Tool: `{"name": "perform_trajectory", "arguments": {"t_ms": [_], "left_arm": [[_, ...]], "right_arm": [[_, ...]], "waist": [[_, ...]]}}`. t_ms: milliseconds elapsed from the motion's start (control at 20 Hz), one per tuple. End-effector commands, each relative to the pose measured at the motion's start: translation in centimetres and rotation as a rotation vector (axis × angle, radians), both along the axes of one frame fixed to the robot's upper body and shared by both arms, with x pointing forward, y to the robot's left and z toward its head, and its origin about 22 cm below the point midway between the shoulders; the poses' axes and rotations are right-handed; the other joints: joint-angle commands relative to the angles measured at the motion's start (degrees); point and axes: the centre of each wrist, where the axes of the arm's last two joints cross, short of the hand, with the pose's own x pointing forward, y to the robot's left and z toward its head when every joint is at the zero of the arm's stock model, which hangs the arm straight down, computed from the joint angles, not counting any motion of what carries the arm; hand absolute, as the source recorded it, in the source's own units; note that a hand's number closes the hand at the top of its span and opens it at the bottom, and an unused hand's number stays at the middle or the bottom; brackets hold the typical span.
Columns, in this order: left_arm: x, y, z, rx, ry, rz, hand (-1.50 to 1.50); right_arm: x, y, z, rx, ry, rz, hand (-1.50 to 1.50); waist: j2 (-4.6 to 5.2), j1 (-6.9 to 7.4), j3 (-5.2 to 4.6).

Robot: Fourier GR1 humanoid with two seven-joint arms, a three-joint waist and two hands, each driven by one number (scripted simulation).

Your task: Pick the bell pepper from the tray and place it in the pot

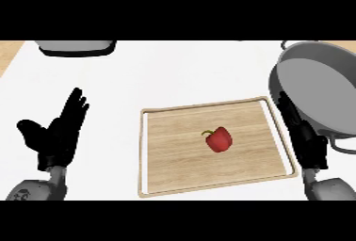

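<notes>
Pepper sat on the tray, pot at 2 o'clock. Left hand spread at 9. Right hand was stretched straight, right beside the pot, so swinging in could've bumped it.

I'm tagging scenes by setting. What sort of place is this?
Probably a kitchen counter: a grey pot at the right, a wooden tray holding a red bell pepper.

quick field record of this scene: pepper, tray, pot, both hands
bell pepper: red, lying on the tray, untouched
tray: wooden, pale rim, mid-counter
pot: grey, right of the tray, pepper not inside
left hand: open, resting left of the tray
right hand: open, between tray and pot
</notes>
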Motion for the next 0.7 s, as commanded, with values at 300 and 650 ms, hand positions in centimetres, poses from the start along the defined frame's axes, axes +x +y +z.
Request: {"name": "perform_trajectory", "arguments": {"t_ms": [300, 650], "left_arm": [[2.0, -0.7, 3.1, 0.035, -0.127, -0.064, 0.0], [3.0, -0.1, 5.3, 0.024, -0.183, -0.052, 0.0]], "right_arm": [[6.4, 3.5, 15.0, -0.535, -0.559, 0.63, 1.5], [11.2, 3.2, 10.1, -0.178, -0.654, 0.904, -1.5]], "waist": [[-2.58, 7.0, -1.83], [0.88, 4.37, -0.05]]}}
